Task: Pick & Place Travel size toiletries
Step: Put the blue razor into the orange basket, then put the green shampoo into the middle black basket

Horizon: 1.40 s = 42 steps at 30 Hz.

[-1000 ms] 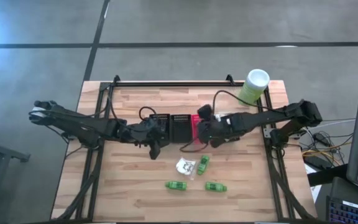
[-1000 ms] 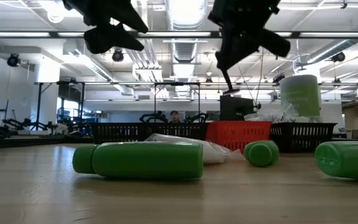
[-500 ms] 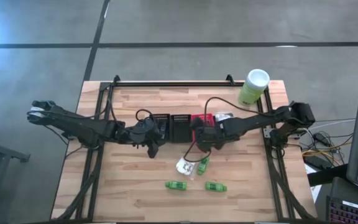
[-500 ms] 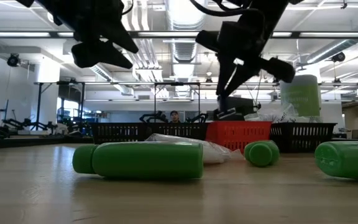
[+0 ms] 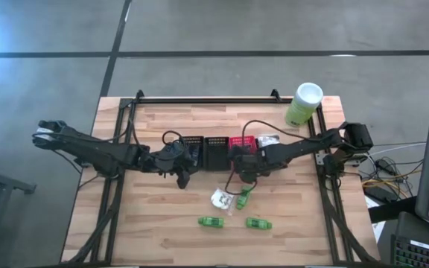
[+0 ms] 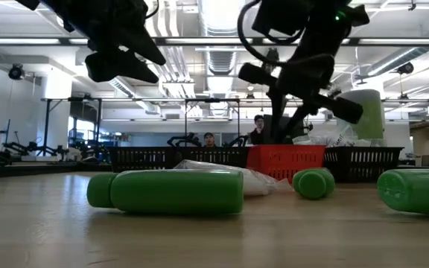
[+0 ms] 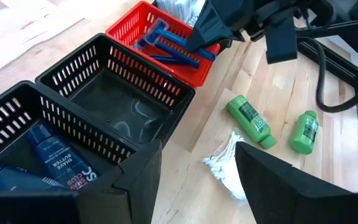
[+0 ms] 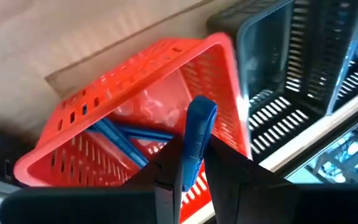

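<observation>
The right gripper point(image 8: 191, 163) fingers are closed on a blue razor point(image 8: 196, 140) above the red basket point(image 8: 129, 118). It seems light, stiff, slippery; hold mid-handle. Left gripper point(image 7: 194, 180) is open, empty.

Four baskets point(image 5: 216, 150) are set in a row at mid-table. The left basket point(image 7: 17, 168) holds tubes point(image 7: 55, 154), the second basket point(image 7: 114, 102) nothing discernible, the red basket razors, the right basket point(image 7: 157, 43) clear packets. A canister point(image 5: 304, 104) stands at the far right corner of the table point(image 5: 155, 223). Nearer the front edge, a packet point(image 5: 222, 199) lies just left of one bottle point(image 5: 243, 197); two more bottles point(image 5: 212, 221) point(image 5: 258, 222) lie in front of these, apart from each other. The left gripper point(image 5: 182, 176) is placed in front of the left basket. The right gripper point(image 5: 238, 173) is placed over the red basket, with a razor point(image 8: 194, 140) clamped between its fingers.
</observation>
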Available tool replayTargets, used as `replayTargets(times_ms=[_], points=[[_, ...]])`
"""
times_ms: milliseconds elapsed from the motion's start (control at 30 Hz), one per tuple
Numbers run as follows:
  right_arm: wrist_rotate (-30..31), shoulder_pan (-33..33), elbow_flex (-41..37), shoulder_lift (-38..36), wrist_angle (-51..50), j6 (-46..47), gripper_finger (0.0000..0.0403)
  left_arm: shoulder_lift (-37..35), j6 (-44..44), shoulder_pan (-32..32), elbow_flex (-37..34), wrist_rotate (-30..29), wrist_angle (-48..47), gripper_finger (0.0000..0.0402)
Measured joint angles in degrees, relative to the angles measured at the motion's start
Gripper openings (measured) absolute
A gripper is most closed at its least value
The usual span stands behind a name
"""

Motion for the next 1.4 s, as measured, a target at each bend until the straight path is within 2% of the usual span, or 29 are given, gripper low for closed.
replayTargets(times_ms=[267,567,733,833,967,1200,1400], points=[[1.4,-1.2,-2.6,-0.1,1.3,-0.3,0.0074,0.0,-0.7,0.0,0.0,0.0,0.0,0.0209],[3.1,-1.9,-3.8,-0.5,3.9,0.8,0.0145,0.0,-2.0,0.0,0.0,0.0,0.1,0.0209],[8.3,-0.3,-2.1,-1.6,3.5,3.9,0.0186,0.0,-2.6,0.0,0.0,0.0,0.5,0.0209],[8.7,1.3,-0.4,-3.0,2.0,7.7,0.0206,0.0,-2.5,0.0,0.0,0.8,0.5,0.0209],[8.4,3.8,2.2,-5.3,-1.2,19.4,0.0224,0.0,-1.7,-0.1,0.0,5.2,0.3,0.0209],[4.0,7.8,7.4,-7.2,-13.8,53.9,0.0235,0.0,-1.6,-0.4,0.0,7.6,-1.2,0.0209],[5.1,11.1,9.1,-8.5,-14.3,66.6,0.0223,0.0,-1.6,-0.4,0.0,7.5,-1.0,0.0209]])
